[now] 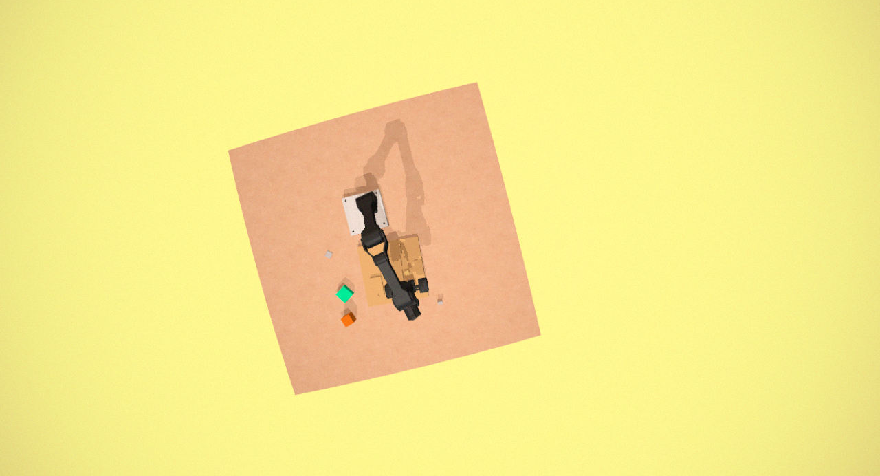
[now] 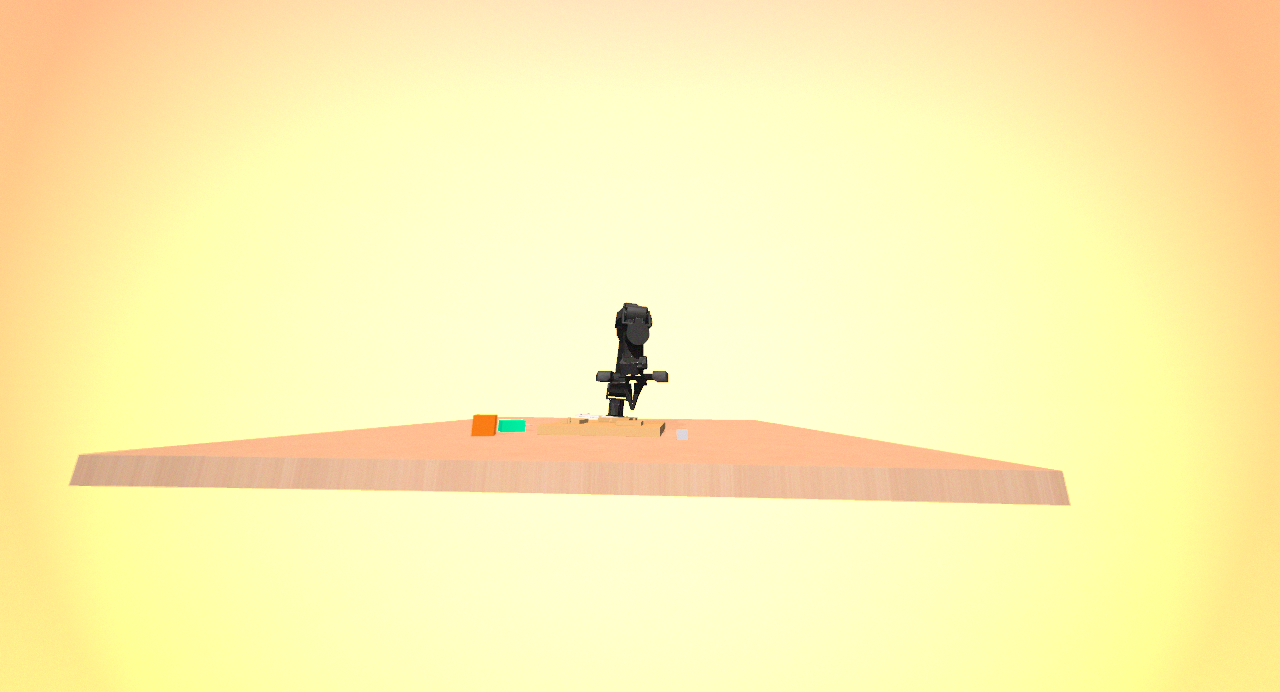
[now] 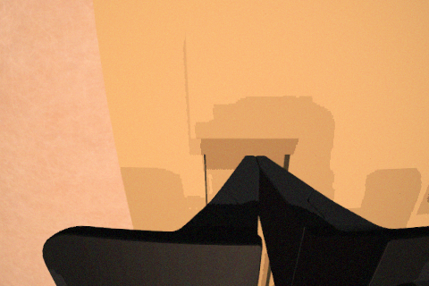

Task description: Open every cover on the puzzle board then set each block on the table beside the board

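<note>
The tan puzzle board (image 1: 364, 269) (image 2: 590, 429) (image 3: 277, 31) lies under the arm. My gripper (image 2: 632, 408) (image 3: 254, 166) is shut and empty, pointing down low over the board; the arm hides its tips in the top view. In the wrist view a brown strip (image 3: 241, 146) with thin dark lines below it shows just behind the fingertips; I cannot tell whether it belongs to a cover or a well. A green block (image 1: 344, 294) (image 2: 512, 426) and an orange block (image 1: 347, 320) (image 2: 484, 426) rest on the table left of the board. The arm and shadows hide much of the covers and wells.
A small grey cube (image 1: 328, 254) lies left of the board, and another small grey cube (image 1: 440, 301) (image 2: 682, 434) lies to its right. The arm's white base plate (image 1: 351, 221) sits behind the board. The table (image 1: 480, 227) (image 2: 358, 451) extends around them.
</note>
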`<state>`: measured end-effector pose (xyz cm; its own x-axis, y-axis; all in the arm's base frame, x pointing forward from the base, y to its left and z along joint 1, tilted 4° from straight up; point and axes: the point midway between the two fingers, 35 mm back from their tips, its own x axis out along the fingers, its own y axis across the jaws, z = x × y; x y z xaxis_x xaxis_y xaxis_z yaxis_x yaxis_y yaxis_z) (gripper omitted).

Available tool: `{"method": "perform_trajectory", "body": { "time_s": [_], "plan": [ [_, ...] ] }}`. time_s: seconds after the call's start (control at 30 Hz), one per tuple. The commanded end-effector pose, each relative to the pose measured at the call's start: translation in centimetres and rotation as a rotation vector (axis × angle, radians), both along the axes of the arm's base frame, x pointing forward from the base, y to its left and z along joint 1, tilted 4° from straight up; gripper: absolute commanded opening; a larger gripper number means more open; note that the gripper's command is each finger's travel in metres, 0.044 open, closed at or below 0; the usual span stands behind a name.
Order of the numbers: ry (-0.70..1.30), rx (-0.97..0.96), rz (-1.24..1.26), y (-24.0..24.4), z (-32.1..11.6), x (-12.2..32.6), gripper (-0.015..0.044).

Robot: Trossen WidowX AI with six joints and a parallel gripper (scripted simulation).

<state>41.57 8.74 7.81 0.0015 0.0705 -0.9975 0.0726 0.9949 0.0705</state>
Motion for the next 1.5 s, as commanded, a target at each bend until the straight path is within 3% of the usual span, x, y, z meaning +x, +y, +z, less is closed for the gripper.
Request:
{"method": "perform_trajectory", "body": {
  "time_s": [0.0,0.43,1.47],
  "plan": [
    [-0.017,0.001,0.004,-0.1,1.0,0.3,0.0],
    [-0.003,-0.008,0.112,-0.9,1.4,-1.3,0.0],
    [-0.105,-0.008,1.541,-7.7,1.5,-17.2,0.0]
  ]
}}
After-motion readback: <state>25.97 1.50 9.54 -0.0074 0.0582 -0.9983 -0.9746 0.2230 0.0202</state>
